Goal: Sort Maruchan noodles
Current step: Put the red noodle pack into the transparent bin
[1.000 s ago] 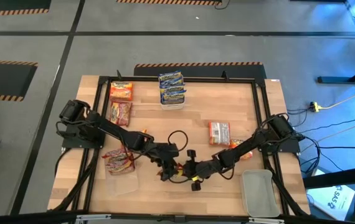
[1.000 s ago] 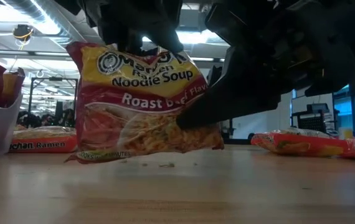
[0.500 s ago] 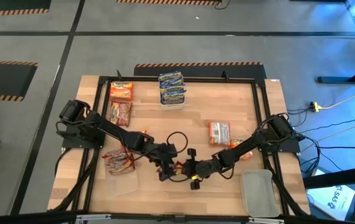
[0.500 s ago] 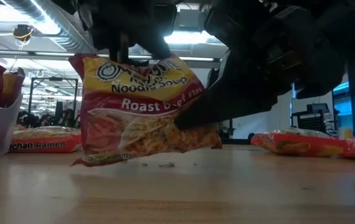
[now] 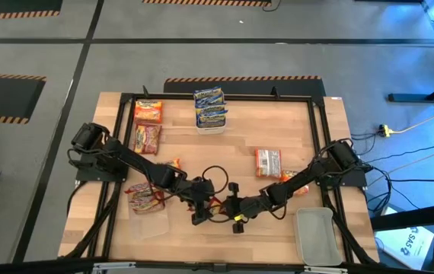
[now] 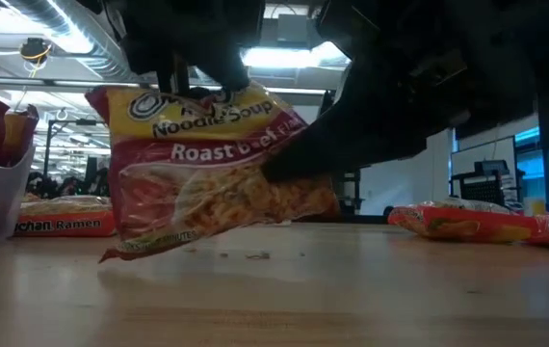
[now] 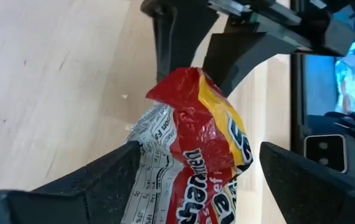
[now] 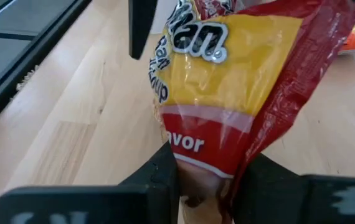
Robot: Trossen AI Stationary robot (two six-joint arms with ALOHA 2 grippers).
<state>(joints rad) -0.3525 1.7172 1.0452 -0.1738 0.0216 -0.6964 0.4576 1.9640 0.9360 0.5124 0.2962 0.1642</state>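
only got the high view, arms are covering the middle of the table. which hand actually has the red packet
Observer: The right hand has it. Its wrist view shows both fingers pinched on one edge of the red packet.
Operator: and the left one
Observer: The left hand is open, with one finger on each side of the packet's other end.
Operator: is it off the table
Observer: Mostly. The low view shows it hanging tilted, with one corner down by the table. I cannot tell if that corner touches.
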